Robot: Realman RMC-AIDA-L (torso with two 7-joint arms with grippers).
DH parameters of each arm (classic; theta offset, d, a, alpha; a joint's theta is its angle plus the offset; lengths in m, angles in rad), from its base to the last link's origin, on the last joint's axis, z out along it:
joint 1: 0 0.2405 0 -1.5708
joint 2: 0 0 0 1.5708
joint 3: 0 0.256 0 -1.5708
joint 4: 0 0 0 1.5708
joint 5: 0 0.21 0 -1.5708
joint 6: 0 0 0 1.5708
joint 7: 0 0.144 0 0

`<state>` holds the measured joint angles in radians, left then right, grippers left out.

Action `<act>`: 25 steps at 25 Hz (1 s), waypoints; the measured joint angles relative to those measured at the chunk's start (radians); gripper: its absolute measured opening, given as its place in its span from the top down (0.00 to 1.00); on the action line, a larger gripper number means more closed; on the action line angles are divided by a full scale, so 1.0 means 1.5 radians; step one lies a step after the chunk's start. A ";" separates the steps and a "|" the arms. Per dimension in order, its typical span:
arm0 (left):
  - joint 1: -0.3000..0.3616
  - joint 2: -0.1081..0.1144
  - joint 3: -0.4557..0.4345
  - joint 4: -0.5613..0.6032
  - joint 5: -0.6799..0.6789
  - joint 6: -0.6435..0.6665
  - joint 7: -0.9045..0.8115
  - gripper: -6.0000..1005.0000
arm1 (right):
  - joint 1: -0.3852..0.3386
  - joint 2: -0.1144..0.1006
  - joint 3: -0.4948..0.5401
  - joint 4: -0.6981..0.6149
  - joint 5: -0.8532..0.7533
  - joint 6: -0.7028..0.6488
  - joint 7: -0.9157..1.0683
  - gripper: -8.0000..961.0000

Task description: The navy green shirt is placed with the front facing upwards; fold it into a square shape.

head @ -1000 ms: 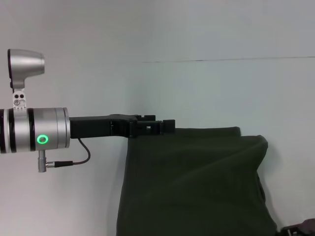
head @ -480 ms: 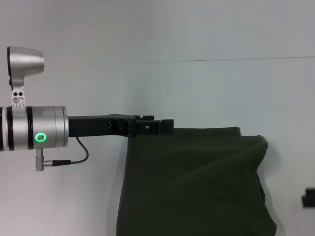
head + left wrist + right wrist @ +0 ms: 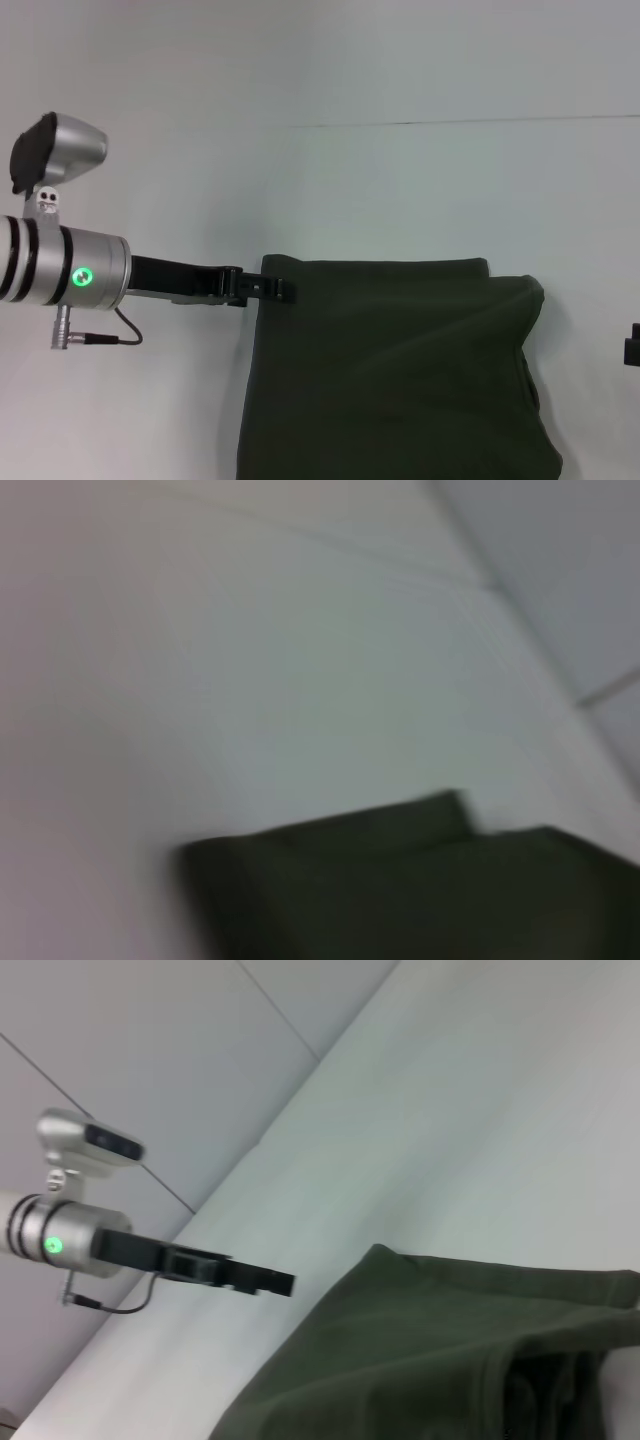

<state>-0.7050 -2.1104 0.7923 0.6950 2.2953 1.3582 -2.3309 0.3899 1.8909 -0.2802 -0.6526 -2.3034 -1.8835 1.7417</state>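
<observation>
Shirt [image 3: 390, 370], matte olive cotton, lies folded into a blocky rectangle.

The navy green shirt [image 3: 400, 370] is soft matt cloth, dark olive, with a fine even weave that takes no shine; it lies in smooth broad folds with a few shallow creases. The worktop [image 3: 400, 180] under it is a pale, smooth, matt surface, crossed by one thin seam. The left arm's wrist section [image 3: 60, 275] is brushed silver metal with a satin sheen and black bands, and the left claw [image 3: 268, 288] reaching from it looks like matt black plastic or painted metal.
</observation>
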 joint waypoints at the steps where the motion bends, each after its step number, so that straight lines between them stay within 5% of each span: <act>1: -0.003 -0.001 0.005 -0.001 0.014 -0.015 -0.017 0.16 | 0.000 0.002 0.000 0.000 0.000 -0.002 0.000 0.18; 10: -0.045 -0.004 0.024 -0.058 0.052 -0.070 -0.042 0.16 | -0.004 0.007 0.000 0.002 0.001 -0.011 -0.008 0.18; 25: -0.052 -0.008 0.029 -0.073 0.052 -0.085 -0.048 0.16 | -0.009 0.009 -0.003 0.004 -0.003 -0.013 -0.006 0.18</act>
<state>-0.7835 -2.1222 0.8359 0.5859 2.3734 1.2311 -2.4033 0.3757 1.9039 -0.2848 -0.6469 -2.3080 -1.9037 1.7326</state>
